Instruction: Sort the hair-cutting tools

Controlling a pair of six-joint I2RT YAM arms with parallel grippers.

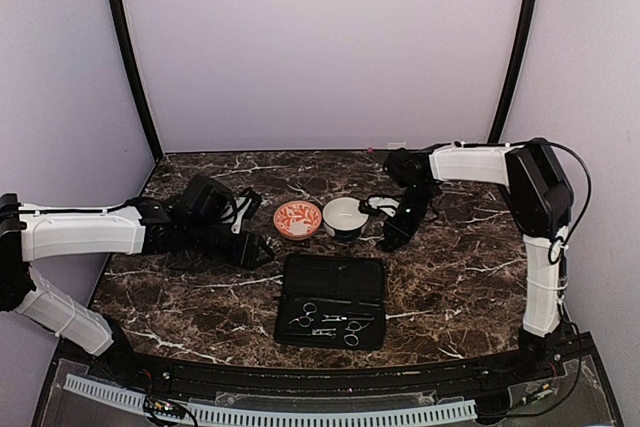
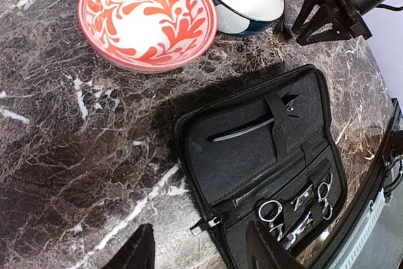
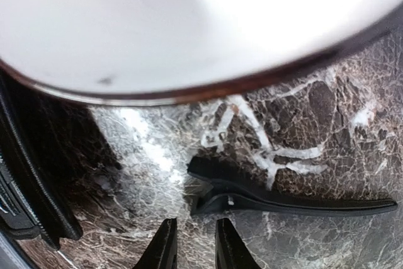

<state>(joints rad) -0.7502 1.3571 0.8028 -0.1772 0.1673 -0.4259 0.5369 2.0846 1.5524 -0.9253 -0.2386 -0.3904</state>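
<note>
The black case (image 1: pixel 333 282) lies open at the table's middle. Silvery scissors (image 1: pixel 305 317) with ring handles sit strapped in its near half, and also show in the left wrist view (image 2: pixel 272 212). A slim dark hair clip (image 2: pixel 242 131) is tucked in the case's far half. A black hair clip (image 3: pixel 283 203) lies on the marble beside the white bowl (image 3: pixel 189 23). My left gripper (image 2: pixel 201 253) is open and empty, hovering over the case's left edge (image 2: pixel 189 174). My right gripper (image 3: pixel 194 247) is slightly open and empty, just short of the clip's wide end.
An orange-patterned bowl (image 1: pixel 297 218) and the white bowl (image 1: pixel 343 215) stand side by side behind the case. My left gripper (image 1: pixel 258 249) is left of the case, and my right gripper (image 1: pixel 392 239) is right of the white bowl. The case corner (image 3: pixel 25 181) lies left of the clip.
</note>
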